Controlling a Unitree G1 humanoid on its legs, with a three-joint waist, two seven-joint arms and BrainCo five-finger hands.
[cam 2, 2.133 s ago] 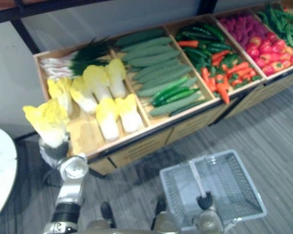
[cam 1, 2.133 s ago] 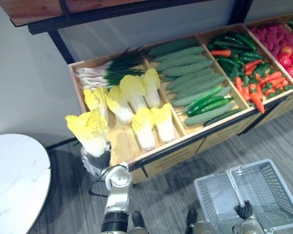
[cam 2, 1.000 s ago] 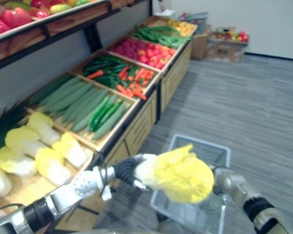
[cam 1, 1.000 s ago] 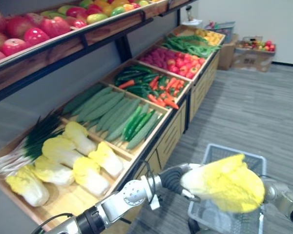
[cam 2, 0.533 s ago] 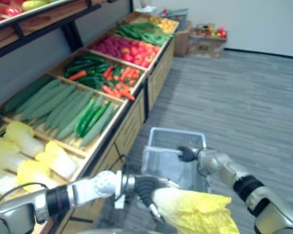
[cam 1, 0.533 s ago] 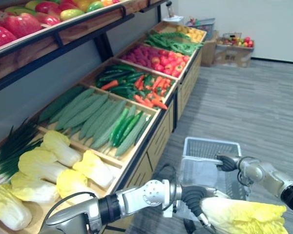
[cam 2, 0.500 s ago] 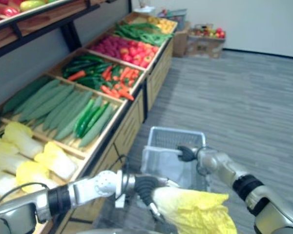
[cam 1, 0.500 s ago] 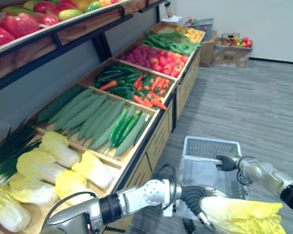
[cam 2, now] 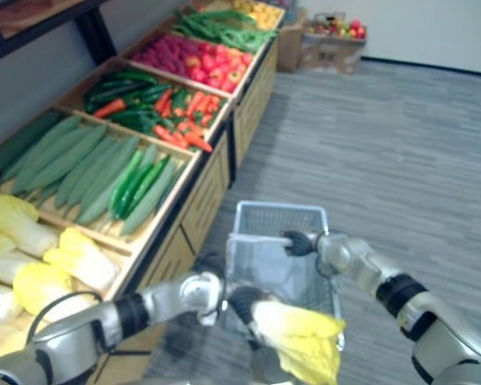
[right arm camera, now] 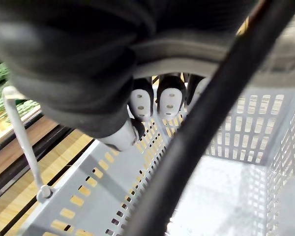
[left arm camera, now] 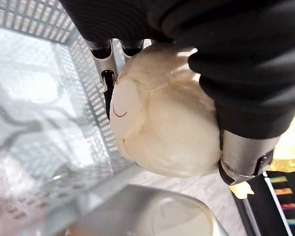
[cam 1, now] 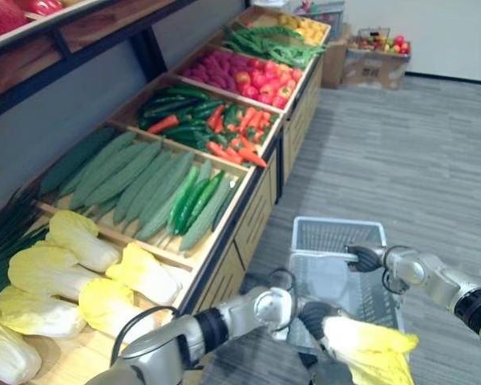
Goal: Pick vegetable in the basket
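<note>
My left hand (cam 1: 315, 315) is shut on a napa cabbage (cam 1: 370, 351) with a white base (left arm camera: 162, 128) and yellow leaves. It holds the cabbage at the near end of a grey mesh basket (cam 1: 337, 234), right by the mesh wall (left arm camera: 49, 98). I cannot tell whether the cabbage touches the basket. My right hand (cam 1: 365, 257) is shut on the basket's grey handle (right arm camera: 201, 137) and holds the basket above the floor, beside the vegetable shelf.
The wooden shelf (cam 1: 248, 210) on the left holds bins of napa cabbages (cam 1: 64, 273), cucumbers (cam 1: 136, 184), peppers with carrots (cam 1: 216, 128) and red vegetables (cam 1: 248, 76). Boxes of produce (cam 1: 377, 64) stand at the far wall. Grey floor (cam 1: 417, 152) lies to the right.
The whole view has shifted along the shelf. My left hand has carried the cabbage to the basket's near end. My right hand keeps hold of the handle.
</note>
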